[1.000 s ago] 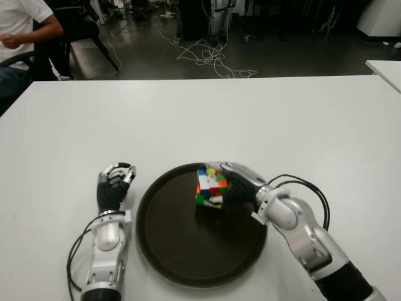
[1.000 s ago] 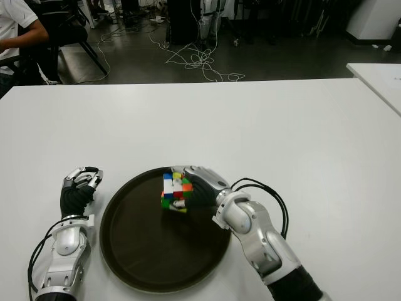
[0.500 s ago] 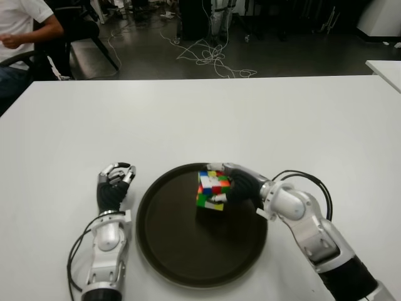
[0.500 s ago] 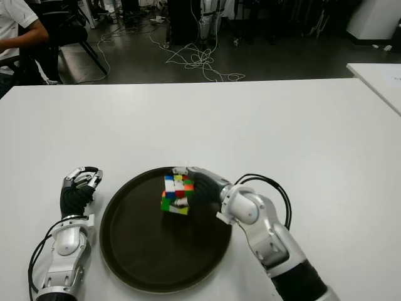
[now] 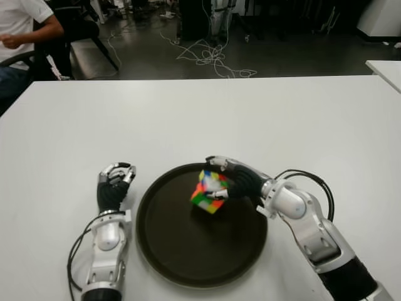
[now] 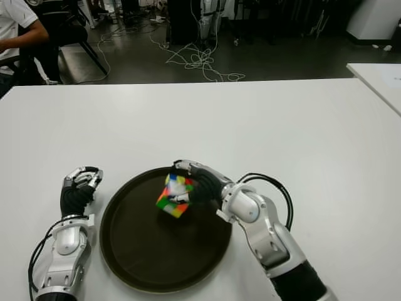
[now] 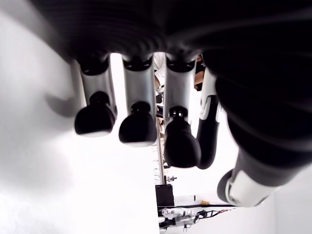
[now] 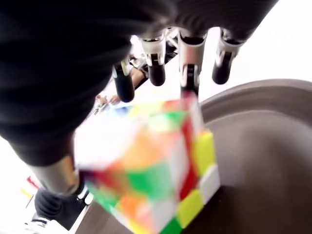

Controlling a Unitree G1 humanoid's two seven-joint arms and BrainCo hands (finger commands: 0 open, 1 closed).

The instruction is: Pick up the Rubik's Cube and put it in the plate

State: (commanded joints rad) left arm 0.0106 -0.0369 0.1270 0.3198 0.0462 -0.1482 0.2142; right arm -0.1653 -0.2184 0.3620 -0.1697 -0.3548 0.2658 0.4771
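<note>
The right hand (image 5: 241, 182) lets go of the tilted multicoloured Rubik's Cube (image 5: 210, 191) over the round dark brown plate (image 5: 182, 251). The left hand (image 5: 113, 188), fingers curled and empty, shows left of the plate.

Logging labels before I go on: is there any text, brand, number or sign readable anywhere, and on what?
None can be read.
Rubik's Cube, tilted over the plate, leaving the right hand: plain coloured stickers, no print.
Plate, table and left hand: no markings visible.
</note>
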